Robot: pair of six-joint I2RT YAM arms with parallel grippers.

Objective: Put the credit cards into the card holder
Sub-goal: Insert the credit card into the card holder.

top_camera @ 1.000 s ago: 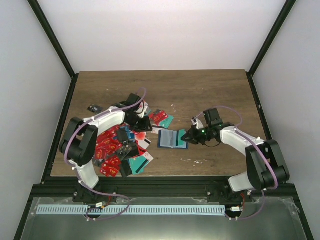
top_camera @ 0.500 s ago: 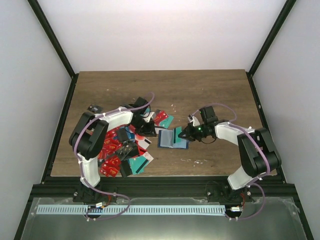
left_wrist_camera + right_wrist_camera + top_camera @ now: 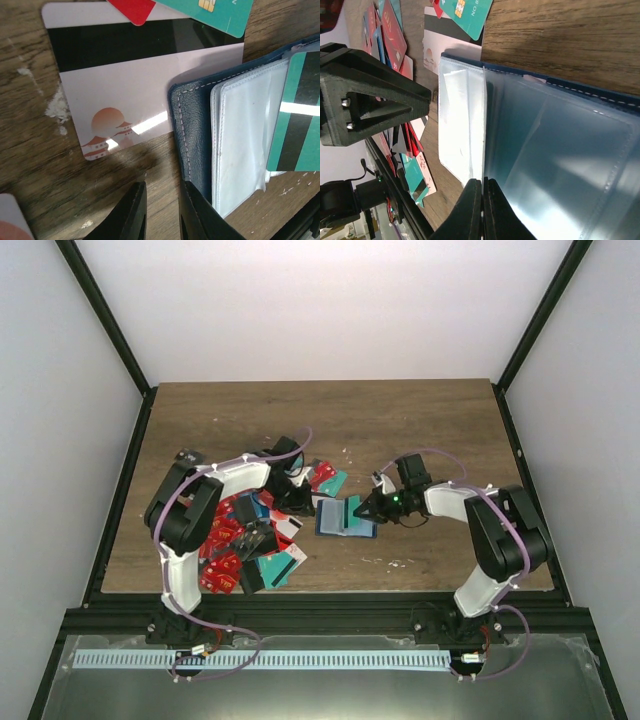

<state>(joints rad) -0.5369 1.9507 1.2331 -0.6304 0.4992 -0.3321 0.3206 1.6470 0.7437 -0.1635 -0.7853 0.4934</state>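
**Overhead view.** The card holder (image 3: 335, 523) lies open with its dark blue cover down. It sits just below the centre of the wooden table (image 3: 430, 420), between the two arms. The loose credit cards (image 3: 232, 535), mostly red with some teal and white, form an overlapping heap to its left, reaching toward the lower left of the table.

**Left-wrist view.** The left gripper (image 3: 161, 186) enters from the bottom edge with its jaws a narrow slit apart. Only bare wood shows between them, and nothing is held. Its finger on the right of the frame stands at the lower left corner of the blue cover. The holder's clear sleeves (image 3: 242, 140) fan out at centre right, and a teal card (image 3: 296, 107) with a black stripe sits tilted over them at the right edge. A white card (image 3: 125, 95), printed with a black stripe and an orange pagoda, lies flat at upper left with its right end under the cover. A red card (image 3: 132, 7) and a chip-bearing teal card (image 3: 212, 10) overlap its top edge.

**Right-wrist view.** The right gripper (image 3: 483, 182) rises from bottom centre with its jaws pressed fully together. A thin edge runs straight down into their seam. Seen edge-on, it is probably the teal card, though a sleeve leaf would look much the same here. Sleeves and blue cover fill the right half of the frame.
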